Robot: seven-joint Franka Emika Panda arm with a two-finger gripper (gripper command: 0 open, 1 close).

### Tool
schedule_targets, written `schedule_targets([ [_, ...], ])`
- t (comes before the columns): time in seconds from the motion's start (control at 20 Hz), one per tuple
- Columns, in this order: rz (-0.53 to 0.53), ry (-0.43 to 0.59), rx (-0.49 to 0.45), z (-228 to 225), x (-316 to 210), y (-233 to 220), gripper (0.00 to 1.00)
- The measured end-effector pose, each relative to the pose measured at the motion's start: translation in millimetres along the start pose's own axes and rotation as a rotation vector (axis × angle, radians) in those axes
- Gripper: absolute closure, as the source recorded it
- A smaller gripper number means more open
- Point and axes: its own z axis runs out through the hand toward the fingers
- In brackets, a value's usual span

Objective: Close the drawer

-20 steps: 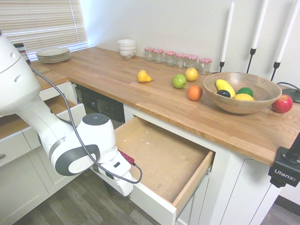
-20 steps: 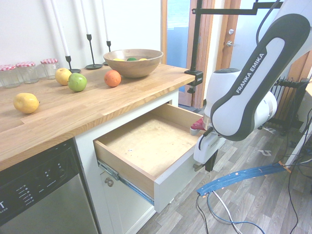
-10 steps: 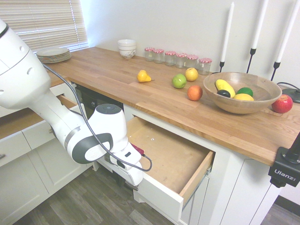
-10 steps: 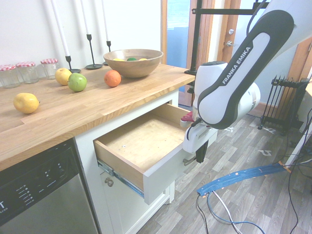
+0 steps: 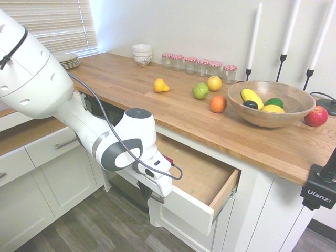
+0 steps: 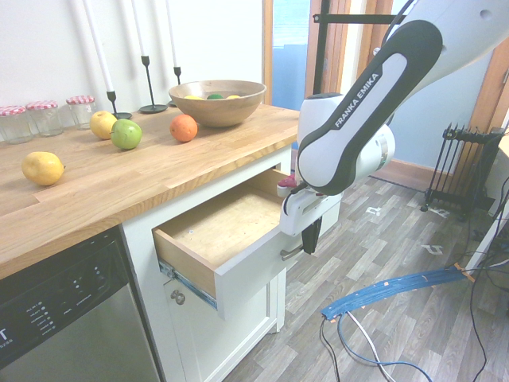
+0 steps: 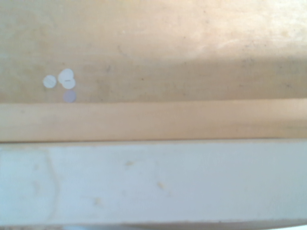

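Second exterior view: I judge the drawer [image 6: 231,239] roughly half shut, plenty left to push; my gripper [image 6: 310,237], fingers apparently pinched together, presses its front.

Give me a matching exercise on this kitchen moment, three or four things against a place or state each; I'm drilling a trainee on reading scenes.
Things:
1. drawer
2. orange
3. red apple
4. gripper

Places or states:
A. on the counter beside the wooden bowl, at the far end by the candlesticks
B. partly open, wooden bottom showing
C. pointing down against the white drawer front, fingers shut
D. loose on the counter, next to the green apple

Pairs: 1-B, 2-D, 3-A, 4-C
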Motion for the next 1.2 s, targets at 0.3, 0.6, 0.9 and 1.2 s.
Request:
schedule_targets([
  [0.3, 0.005, -0.006, -0.01, 10, 20, -22, 1.0],
  [0.6, 0.006, -0.012, -0.023, 29, 40, -43, 1.0],
  [0.9, 0.002, -0.011, -0.02, 26, 55, -63, 1.0],
  [1.2, 0.003, -0.014, -0.023, 25, 70, -78, 1.0],
])
